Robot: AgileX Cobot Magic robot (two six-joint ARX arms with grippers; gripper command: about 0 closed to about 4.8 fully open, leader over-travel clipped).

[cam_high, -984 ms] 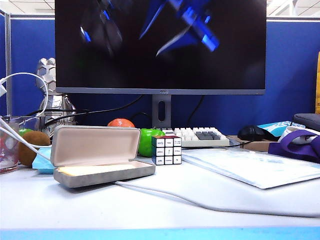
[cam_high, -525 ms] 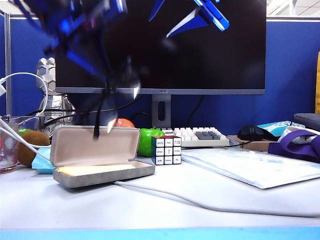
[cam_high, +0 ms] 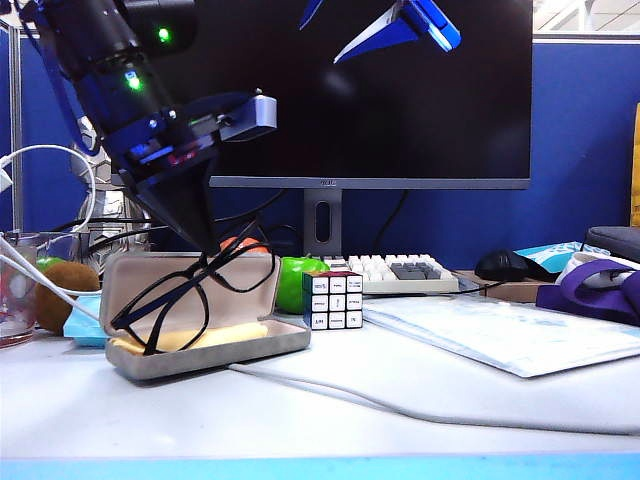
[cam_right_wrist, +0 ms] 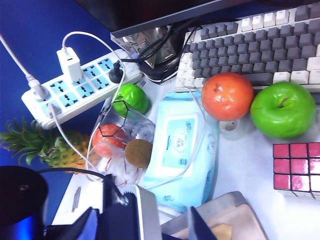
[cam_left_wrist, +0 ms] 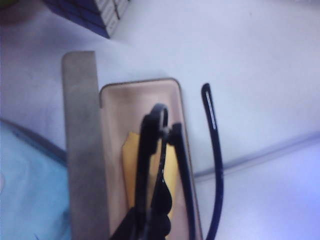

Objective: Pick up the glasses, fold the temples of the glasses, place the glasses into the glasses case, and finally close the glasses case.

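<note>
The glasses (cam_high: 170, 305) hang tilted from my left gripper (cam_high: 212, 240), which is shut on the black frame at the nose end. They dip into the open grey glasses case (cam_high: 215, 355), in front of its raised lid and over the yellow cloth (cam_left_wrist: 131, 165). In the left wrist view the fingers (cam_left_wrist: 162, 212) pinch the frame (cam_left_wrist: 150, 140) above the beige lining. One of the temples (cam_left_wrist: 216, 150) sticks out past the case's front rim over the table. My right gripper (cam_high: 318, 45) hovers open, high before the monitor. Its blue fingers (cam_right_wrist: 82, 222) look down on the left arm.
A Rubik's cube (cam_high: 333, 300), green apple (cam_high: 295, 280) and orange (cam_high: 240, 244) stand just behind and right of the case. A light blue tissue packet (cam_right_wrist: 182, 150) lies at its left end. A white cable (cam_high: 350, 395) crosses the front, with a keyboard (cam_high: 395, 270) behind.
My left arm has come down from in front of the monitor, carrying the glasses into the open case. The right gripper stays high and open.
</note>
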